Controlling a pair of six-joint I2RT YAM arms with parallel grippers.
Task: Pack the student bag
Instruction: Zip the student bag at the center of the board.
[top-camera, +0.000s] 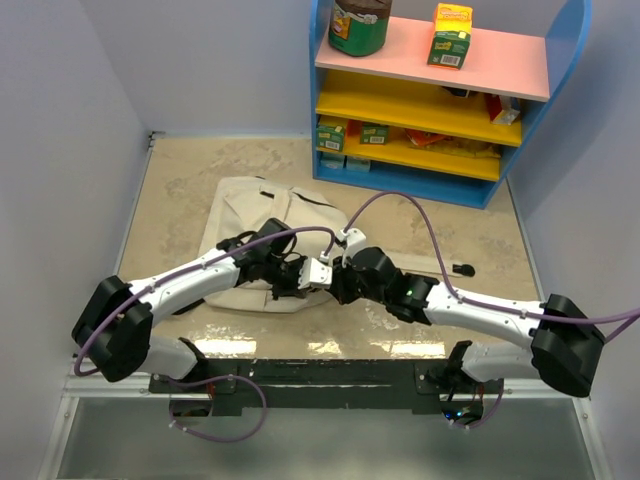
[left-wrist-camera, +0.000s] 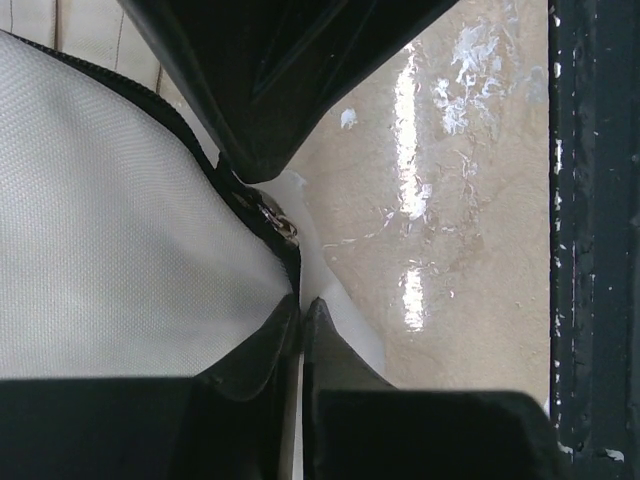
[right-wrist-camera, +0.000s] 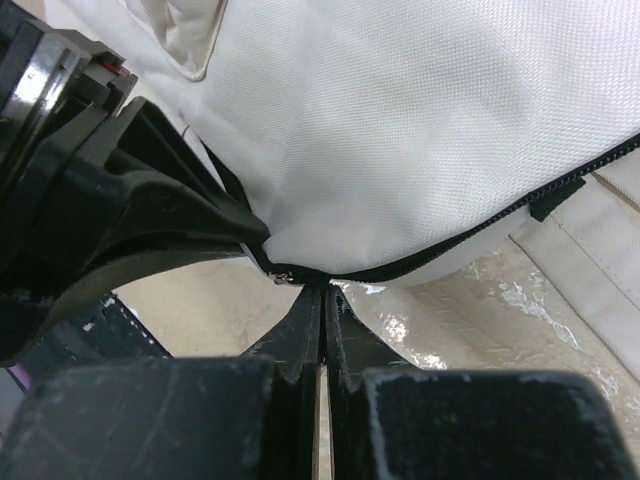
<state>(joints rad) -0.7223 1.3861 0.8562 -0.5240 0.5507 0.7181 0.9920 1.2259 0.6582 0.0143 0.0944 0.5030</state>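
Observation:
The beige student bag (top-camera: 250, 215) lies flat in the middle of the table, its black zip running along the right edge. My left gripper (top-camera: 293, 285) and right gripper (top-camera: 318, 283) meet at that right edge. In the left wrist view my left gripper (left-wrist-camera: 300, 302) is shut on the bag's (left-wrist-camera: 110, 250) edge fabric just below the metal zip slider (left-wrist-camera: 281, 222). In the right wrist view my right gripper (right-wrist-camera: 322, 290) is shut at the zip line of the bag (right-wrist-camera: 400, 130), right beside the slider (right-wrist-camera: 283, 277). The bag's inside is hidden.
A flat beige strap (top-camera: 420, 262) ends in a black buckle (top-camera: 462, 268) right of the bag. A blue shelf unit (top-camera: 440, 100) at the back holds a jar (top-camera: 358, 25), a juice box (top-camera: 450, 35) and small packs. A black rail (left-wrist-camera: 590, 240) runs along the near table edge.

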